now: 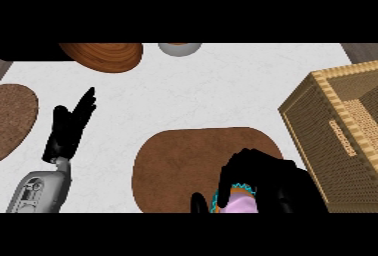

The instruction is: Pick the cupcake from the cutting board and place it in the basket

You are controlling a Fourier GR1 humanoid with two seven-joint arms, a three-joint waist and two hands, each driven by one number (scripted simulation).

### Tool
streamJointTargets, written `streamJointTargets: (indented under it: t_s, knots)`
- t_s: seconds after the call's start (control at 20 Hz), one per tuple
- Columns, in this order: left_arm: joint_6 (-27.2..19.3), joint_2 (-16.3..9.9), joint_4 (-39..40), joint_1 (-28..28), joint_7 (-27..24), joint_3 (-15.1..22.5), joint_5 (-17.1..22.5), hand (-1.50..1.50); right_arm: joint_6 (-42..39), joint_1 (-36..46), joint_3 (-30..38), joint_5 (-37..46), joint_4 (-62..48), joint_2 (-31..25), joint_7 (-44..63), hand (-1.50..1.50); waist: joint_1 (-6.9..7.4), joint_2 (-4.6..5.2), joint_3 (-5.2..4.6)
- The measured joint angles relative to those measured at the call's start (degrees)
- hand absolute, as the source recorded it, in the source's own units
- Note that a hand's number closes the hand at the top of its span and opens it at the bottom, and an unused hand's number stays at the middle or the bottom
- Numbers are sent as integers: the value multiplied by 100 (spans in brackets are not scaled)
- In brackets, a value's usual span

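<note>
Right hand (269, 175) curled over cupcake (238, 201), clamped on it, low over cutting board (184, 160) near its right end. Basket (336, 130) just right. Left hand (70, 127) resting at left, fingers straight, holding nothing. Wooden bowl (103, 56) far back.

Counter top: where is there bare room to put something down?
The widest bare patch lies between the cutting board, the wooden bowl and the basket. The cutting board's near right is crowded: right hand curls round the cupcake.
</note>
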State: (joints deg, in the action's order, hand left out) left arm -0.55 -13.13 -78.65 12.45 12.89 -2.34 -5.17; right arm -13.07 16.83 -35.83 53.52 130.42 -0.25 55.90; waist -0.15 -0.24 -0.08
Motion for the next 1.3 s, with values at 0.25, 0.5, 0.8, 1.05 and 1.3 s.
streamJointTargets:
  t_s: [0.25, 0.5, 0.8, 1.05, 1.3]
  knots:
    - [89, -53, -111, 13, 102, -22, 40, 0, -250, 1231, 622, -152, 220, 3, 566, 150, 27, -13, -5]
    - [4, 29, -178, -30, 130, 19, -31, 0, -501, 2311, 1661, -707, 42, -8, 723, 150, 24, -13, -4]
    - [23, -3, -126, -40, 134, -54, -3, 0, -982, 3095, 2699, -1108, -362, -393, 625, 150, -74, -31, -8]
    - [-19, 7, -142, -152, 50, -61, -40, 0, -1604, 3203, 3243, -1172, -1038, -1327, 192, 150, -117, -32, -9]
    - [56, -46, -157, -221, -26, -94, -10, 0, -2247, 3302, 3952, -1449, -1694, -2172, -179, 150, -101, -22, -3]
